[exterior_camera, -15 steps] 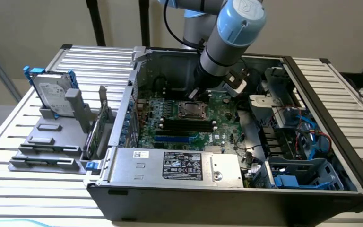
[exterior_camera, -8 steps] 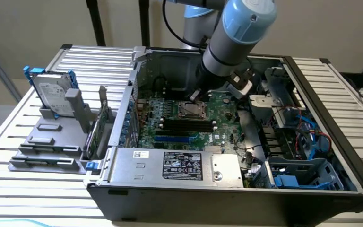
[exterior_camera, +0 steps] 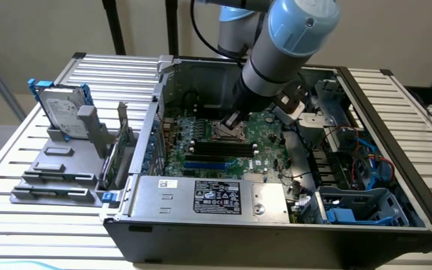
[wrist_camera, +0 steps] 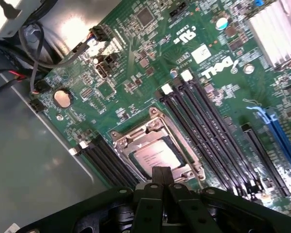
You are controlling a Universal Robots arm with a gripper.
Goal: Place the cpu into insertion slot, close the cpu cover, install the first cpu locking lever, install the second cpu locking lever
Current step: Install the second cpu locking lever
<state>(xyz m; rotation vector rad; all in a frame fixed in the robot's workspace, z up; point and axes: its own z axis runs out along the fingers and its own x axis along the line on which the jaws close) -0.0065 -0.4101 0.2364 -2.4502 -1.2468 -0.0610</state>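
A robot arm reaches down into an open black computer case (exterior_camera: 396, 185) lying on a slatted metal counter (exterior_camera: 21, 169). Its black claw (wrist_camera: 161, 177), fingers pressed together and holding nothing, hovers at the edge of the square black insertion slot with a silver rim (wrist_camera: 117, 141) on the green circuit board (wrist_camera: 136, 77). The pale silver square cpu (wrist_camera: 153, 155) sits in the slot, and the thin silver cpu cover frame (wrist_camera: 155, 125) lies closed around it.
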